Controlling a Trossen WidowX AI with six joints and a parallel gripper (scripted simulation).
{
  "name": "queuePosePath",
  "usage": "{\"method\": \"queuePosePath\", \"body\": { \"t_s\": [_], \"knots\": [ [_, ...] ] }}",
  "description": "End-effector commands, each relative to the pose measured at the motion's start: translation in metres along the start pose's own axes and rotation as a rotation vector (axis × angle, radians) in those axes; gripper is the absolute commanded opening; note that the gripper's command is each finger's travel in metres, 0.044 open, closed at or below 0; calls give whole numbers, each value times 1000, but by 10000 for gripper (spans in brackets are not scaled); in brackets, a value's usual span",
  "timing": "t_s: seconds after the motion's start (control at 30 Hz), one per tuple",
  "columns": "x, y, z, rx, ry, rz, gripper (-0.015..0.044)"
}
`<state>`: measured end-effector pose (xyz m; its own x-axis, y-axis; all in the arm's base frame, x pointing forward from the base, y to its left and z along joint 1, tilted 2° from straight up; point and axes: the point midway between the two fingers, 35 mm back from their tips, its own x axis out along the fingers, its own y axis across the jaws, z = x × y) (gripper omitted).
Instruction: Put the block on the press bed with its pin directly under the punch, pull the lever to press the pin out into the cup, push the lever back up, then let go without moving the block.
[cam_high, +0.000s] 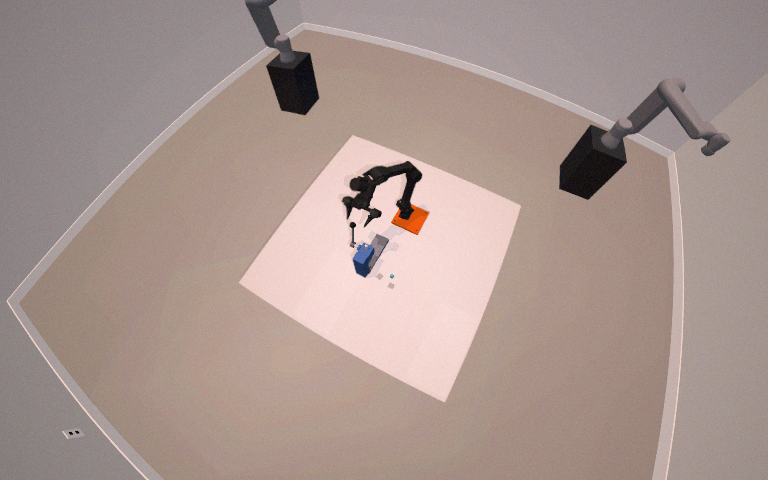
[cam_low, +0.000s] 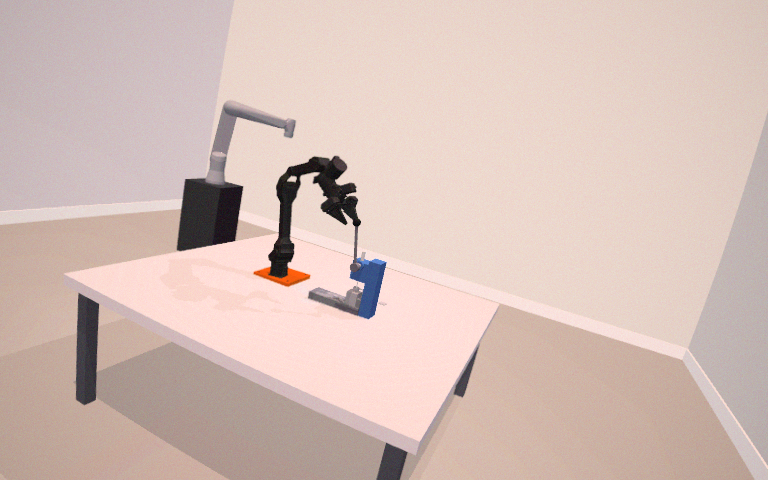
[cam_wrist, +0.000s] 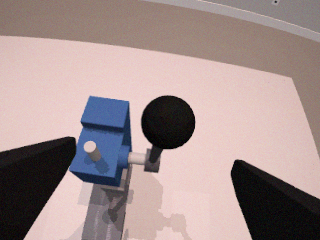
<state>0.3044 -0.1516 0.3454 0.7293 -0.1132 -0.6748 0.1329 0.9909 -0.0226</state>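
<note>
"Where does the press (cam_high: 363, 261) (cam_low: 372, 288) (cam_wrist: 101, 150) stand?"
"On the table (cam_high: 396, 333) (cam_low: 271, 333) (cam_wrist: 240, 100), apart from the arm's base plate (cam_high: 417, 224) (cam_low: 295, 279)."
"And the block (cam_low: 353, 297)?"
"On the press bed (cam_high: 381, 242) (cam_low: 323, 294) (cam_wrist: 102, 215), in front of the upright."
"The lever (cam_high: 352, 234) (cam_low: 355, 243) (cam_wrist: 157, 153)?"
"At the side of the press head, its knob (cam_high: 352, 225) (cam_low: 357, 223) (cam_wrist: 168, 122) above the pivot."
"Anything beside the press?"
"Two small plates (cam_high: 380, 276) (cam_high: 391, 285), near its foot."

A pale pink table (cam_high: 396, 322) (cam_low: 271, 339) (cam_wrist: 240, 110) carries the blue press (cam_high: 362, 261) (cam_low: 372, 288) (cam_wrist: 106, 112) and orange base plate (cam_high: 420, 223) (cam_low: 297, 277).
</note>
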Motion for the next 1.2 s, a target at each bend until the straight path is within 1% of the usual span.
{"method": "queuePosePath", "body": {
  "t_s": [0.0, 0.13, 0.23, 0.4, 0.57, 1.17],
  "knots": [
    [-16, -3, 11, -3, 26, 5, 440],
    [-35, -4, 21, -1, 53, 8, 440],
    [-38, -5, 22, -1, 58, 9, 440],
    [-24, -5, 22, -1, 57, 9, 440],
    [-21, -5, 22, -2, 57, 8, 440],
    [7, -6, 21, -5, 56, 7, 440]
  ]
}}
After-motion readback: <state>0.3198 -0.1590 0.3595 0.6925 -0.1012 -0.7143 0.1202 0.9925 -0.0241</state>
